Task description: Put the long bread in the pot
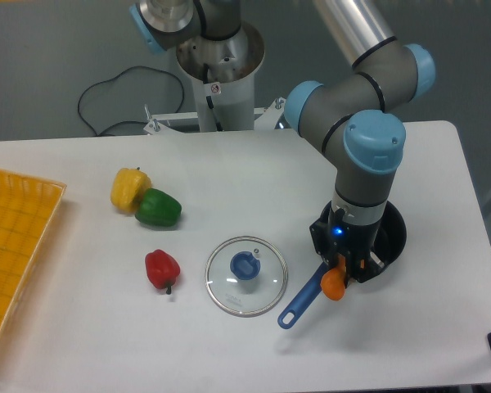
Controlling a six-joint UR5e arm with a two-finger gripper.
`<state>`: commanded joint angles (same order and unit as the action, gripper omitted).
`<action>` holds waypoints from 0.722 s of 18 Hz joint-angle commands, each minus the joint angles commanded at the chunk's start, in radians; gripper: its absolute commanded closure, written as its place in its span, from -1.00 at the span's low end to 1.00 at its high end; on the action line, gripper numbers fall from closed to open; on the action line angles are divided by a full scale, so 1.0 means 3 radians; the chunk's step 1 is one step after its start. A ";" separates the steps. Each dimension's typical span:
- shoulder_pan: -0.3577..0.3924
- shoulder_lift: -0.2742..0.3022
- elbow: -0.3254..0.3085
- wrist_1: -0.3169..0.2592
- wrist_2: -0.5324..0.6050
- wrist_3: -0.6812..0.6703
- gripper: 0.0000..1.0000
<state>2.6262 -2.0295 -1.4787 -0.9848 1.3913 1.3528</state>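
The long bread (334, 284) shows only as a round orange end below my gripper (341, 268). The gripper points straight down and its fingers are shut on the bread. The pot (393, 235) is a dark round pan, mostly hidden behind my wrist, with only its right rim showing. Its long blue handle (299, 301) runs down-left from under the bread. The bread hangs over the pot's near-left edge, where the handle joins.
A round glass lid (246, 275) with a blue knob lies left of the handle. A red pepper (161, 268), a green pepper (158, 208) and a yellow pepper (128, 187) sit further left. A yellow basket (8, 254) stands at the left edge.
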 joint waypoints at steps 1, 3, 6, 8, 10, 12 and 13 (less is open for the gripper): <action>0.0000 0.0010 -0.0015 -0.0005 0.0000 0.0026 0.23; 0.0000 0.0015 -0.0021 -0.0005 0.0000 0.0031 0.21; 0.0000 0.0020 -0.0041 0.0000 0.0000 0.0031 0.19; 0.0000 0.0021 -0.0046 0.0000 0.0000 0.0031 0.19; 0.0000 0.0021 -0.0051 0.0000 0.0000 0.0036 0.19; 0.0000 0.0015 -0.0061 0.0005 0.0000 0.0036 0.19; 0.0000 0.0020 -0.0067 0.0005 0.0000 0.0036 0.19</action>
<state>2.6262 -2.0233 -1.4987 -0.9833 1.3913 1.3637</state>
